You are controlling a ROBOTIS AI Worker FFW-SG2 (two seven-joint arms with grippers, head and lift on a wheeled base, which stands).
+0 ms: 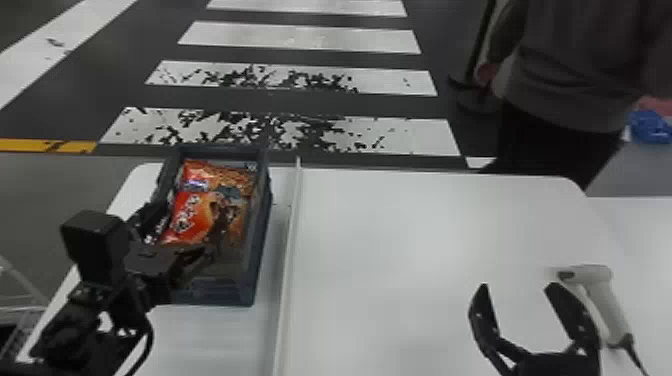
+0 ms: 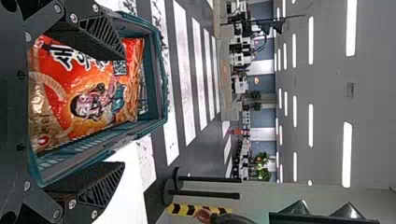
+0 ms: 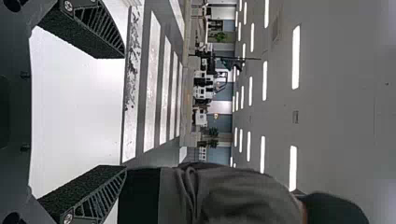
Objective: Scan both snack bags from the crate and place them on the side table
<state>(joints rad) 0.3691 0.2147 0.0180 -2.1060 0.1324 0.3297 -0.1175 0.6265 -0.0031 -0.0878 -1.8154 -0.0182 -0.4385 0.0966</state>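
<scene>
Looking down through the head view, crate (image 1: 262, 225): you have its long right wall running close beside the white strip (image 1: 292, 240), with a narrow band of table between them.
Snack bags (image 1: 195, 215): they lie inside the crate, toward its far end; the near end is partly behind your left gripper (image 1: 191, 225).
Table (image 1: 410, 240): right of the strip you have a wide bare stretch, bounded by a straight far edge and a rounded far-right corner.
Scanner (image 1: 605, 300): it rests on the table just beside the outer finger of your right gripper (image 1: 518, 285), so that side is tight.
Left arm: it comes in from the lower left, its fingers angled away from you over the crate; whether they touch its wall is hard to tell here.
Right arm: it enters from the bottom edge, fingers pointing toward the far edge, spread wide with nothing between them.

Left wrist view, crate rim: it rises close between your two fingers, with the striped floor (image 2: 184, 79) beyond.
Front bag: its printed face is turned to you; your left gripper (image 2: 124, 109) stands spread, pinching nothing.

Right wrist view, table edge: you see bare white top up to it, striped floor beyond.
Right fingers: well apart, holding nothing.
</scene>
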